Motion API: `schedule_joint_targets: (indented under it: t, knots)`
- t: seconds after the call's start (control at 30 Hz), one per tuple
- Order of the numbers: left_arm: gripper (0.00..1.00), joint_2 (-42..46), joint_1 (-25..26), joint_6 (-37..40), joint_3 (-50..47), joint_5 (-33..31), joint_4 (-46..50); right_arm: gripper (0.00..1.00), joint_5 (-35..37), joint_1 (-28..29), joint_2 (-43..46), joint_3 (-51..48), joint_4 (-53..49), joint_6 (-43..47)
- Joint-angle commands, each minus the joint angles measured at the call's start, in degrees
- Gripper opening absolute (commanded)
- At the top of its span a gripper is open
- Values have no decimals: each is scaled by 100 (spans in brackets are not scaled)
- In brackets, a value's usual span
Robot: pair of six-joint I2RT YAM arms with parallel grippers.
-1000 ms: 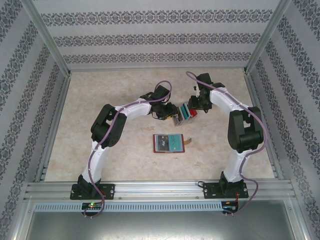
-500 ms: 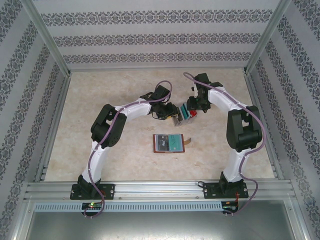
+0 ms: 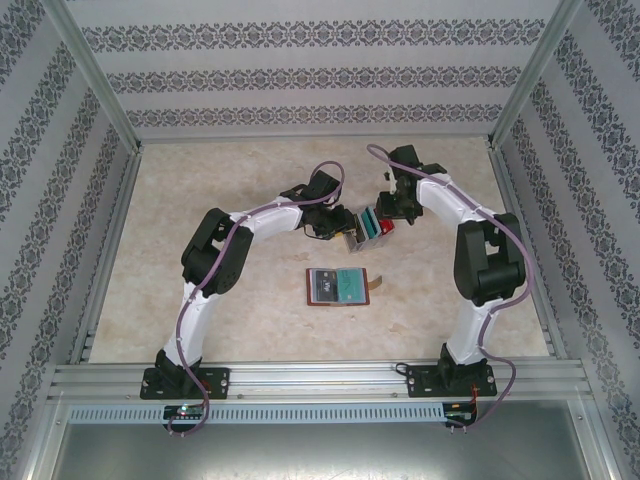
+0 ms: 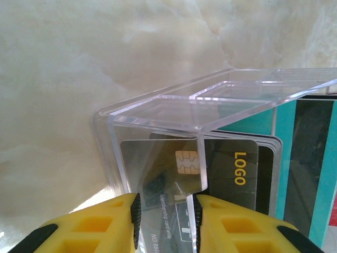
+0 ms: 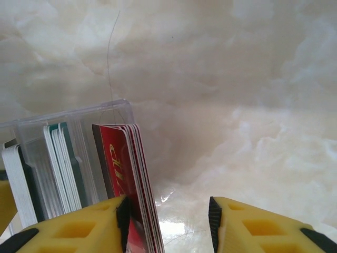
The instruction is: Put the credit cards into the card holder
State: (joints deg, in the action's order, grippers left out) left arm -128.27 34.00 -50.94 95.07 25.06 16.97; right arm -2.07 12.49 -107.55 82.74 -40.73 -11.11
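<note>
The job looks early, with most of it left to do. The holder (image 3: 338, 286) lies open and flat near the middle of the desk (image 3: 220, 200), well apart from both arms. Grey and teal patches show on its inner faces; they may be cards already slotted, but at this size I cannot tell.

The tray (image 4: 158, 105) stands at about 1 o'clock from the holder and is still well stocked. In it are a stack of red cards (image 5: 118, 158) at one end, teal cards (image 5: 58, 158) in the middle slots and a grey card (image 4: 231, 168) with a chip at the other end, all upright on edge.

The left fingers (image 4: 100, 226) reach in from the tray's 9 o'clock side. They sit astride its grey-card end and appear to clamp the clear wall, which I judge is meant to steady it. The right fingers (image 5: 263, 226) come from the 3 o'clock side and stand apart around the red stack. One finger lies against the stack and the other is well clear, so nothing is gripped yet.

What is left, I judge: pinch a red card, lift it free, carry it toward 7 o'clock and slot it into the holder. After that the teal and grey ones follow.
</note>
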Motion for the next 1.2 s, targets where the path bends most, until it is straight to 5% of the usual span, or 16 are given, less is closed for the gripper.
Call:
schedule_joint_targets:
  t: [0.0,0.47,0.83,1.17]
  knots:
    - [34,-16,-69,137,-234,-196,491,44,71,-46,242,-7,-22,5]
    - [33,14,-69,84,-263,-147,401,45,-486,-46,-1,159,-87,38]
    - [34,23,-64,75,-286,-118,386,45,-292,-48,-425,199,-101,39]
    - [33,45,-68,102,-287,-150,421,43,371,-80,97,58,-6,74]
